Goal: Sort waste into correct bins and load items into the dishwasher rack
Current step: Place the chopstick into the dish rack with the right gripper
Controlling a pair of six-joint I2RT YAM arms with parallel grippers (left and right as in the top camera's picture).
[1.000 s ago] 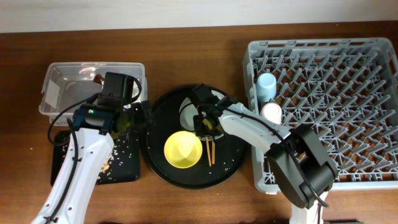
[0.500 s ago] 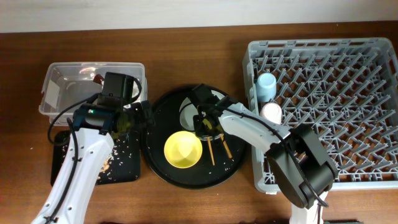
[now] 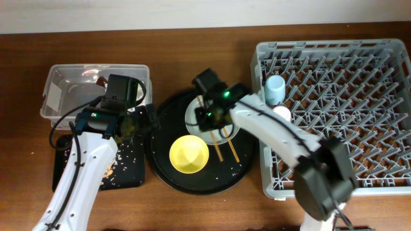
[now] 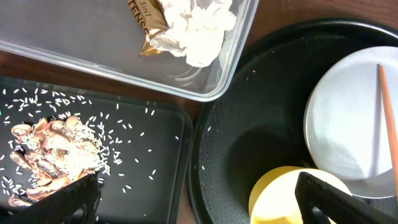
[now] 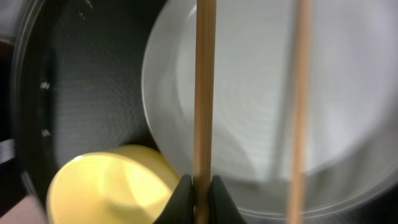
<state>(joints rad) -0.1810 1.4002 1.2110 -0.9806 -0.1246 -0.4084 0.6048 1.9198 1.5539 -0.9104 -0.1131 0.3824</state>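
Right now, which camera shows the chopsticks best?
Right wrist: the right gripper is shut on one chopstick, the other beside it. Overhead shows both small; left wrist only one across the plate.

Soft, even light; the overhead view is sharp — the right wrist view is heavily blurred, with chopsticks (image 5: 204, 93) and plate (image 5: 249, 124) smeared.

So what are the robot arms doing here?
They are clearing a table. The right tool is pinched shut on one wooden chopstick over the white plate on the round black tray; the second chopstick lies beside it. The left tool hangs open by the clear tub. A light-blue cup sits in the grey rack.
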